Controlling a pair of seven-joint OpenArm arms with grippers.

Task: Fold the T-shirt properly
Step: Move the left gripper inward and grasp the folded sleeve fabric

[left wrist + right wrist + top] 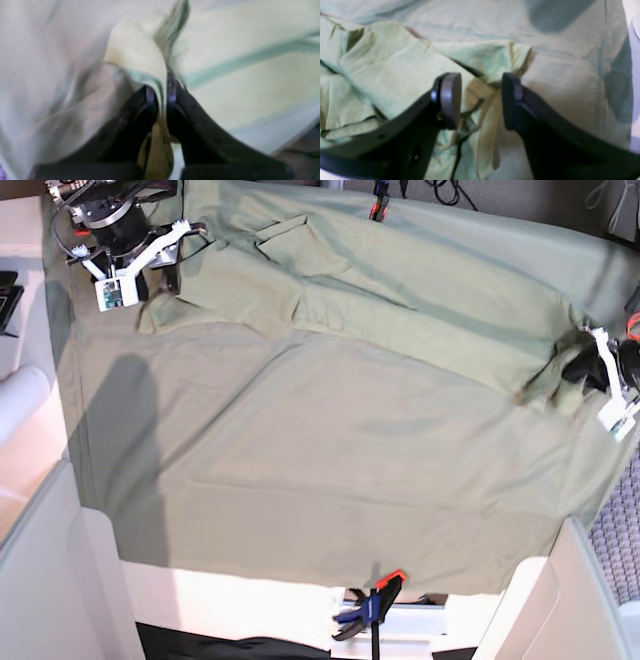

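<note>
- The T-shirt (420, 330) lies in a long, crumpled band near the top of the base view, stretched between the two hands and not yet a tidy shape.
- The left hand (161, 93) has its tips pressed together on a gathered pinch of the T-shirt. If that bunch holds several layers, a pull would probably drag them all and set creases.
- The right hand (480, 80) stands spread over the other end, with nothing gripped; the fabric lies between and below its tips. Closing there could catch only the upper ply, leaving the lower one behind.
- Should the left hand pull before the right one has a grip, I'd expect the free end to slide and the band to skew.
- The sheet (330, 450) underneath is a similar muted green and lies right against the shirt, so a low pinch might take up both and ruck the whole base.
- That sheet covers most of the work surface, softly wrinkled, with a hemmed border and a shadow on its left side in the base view.
- Pale panels flank it. A clamp (370, 610) with a red tip sits beyond the bottom edge, a white cylinder (22, 402) at the left, and a loose dark cable (450, 192) at the top.
</note>
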